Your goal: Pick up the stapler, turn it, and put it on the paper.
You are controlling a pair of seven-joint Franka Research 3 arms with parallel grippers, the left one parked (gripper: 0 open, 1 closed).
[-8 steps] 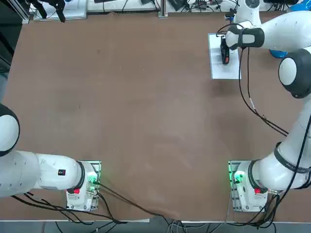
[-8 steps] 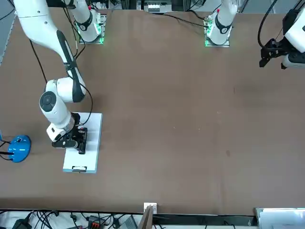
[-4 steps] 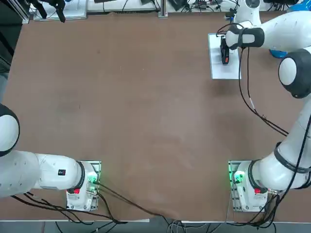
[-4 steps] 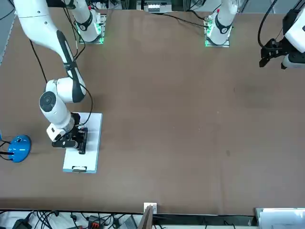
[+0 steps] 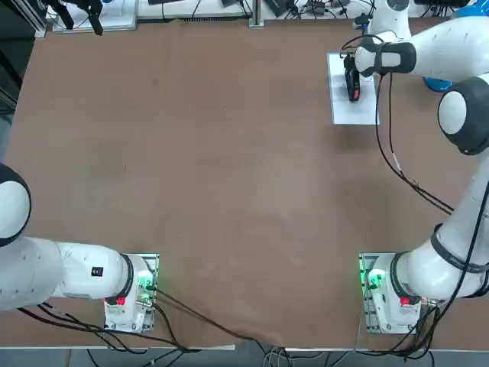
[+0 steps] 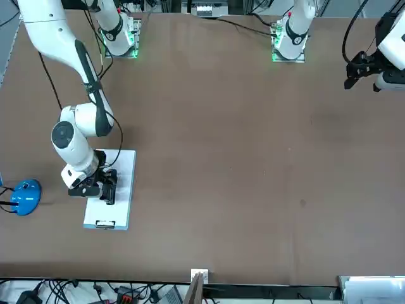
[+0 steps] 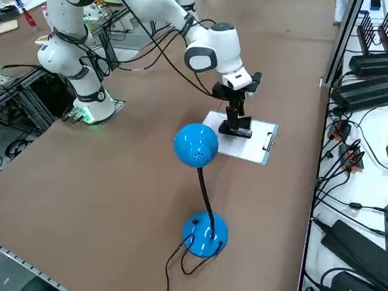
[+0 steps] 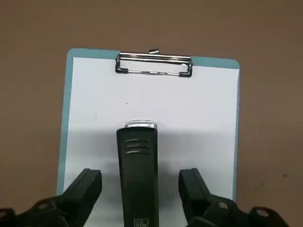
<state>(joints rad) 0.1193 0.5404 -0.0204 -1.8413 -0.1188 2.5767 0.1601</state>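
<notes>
We see the stapler [image 8: 138,177] on the paper [image 8: 189,113], between the right gripper's [image 8: 139,189] spread jaws, touching neither.
</notes>
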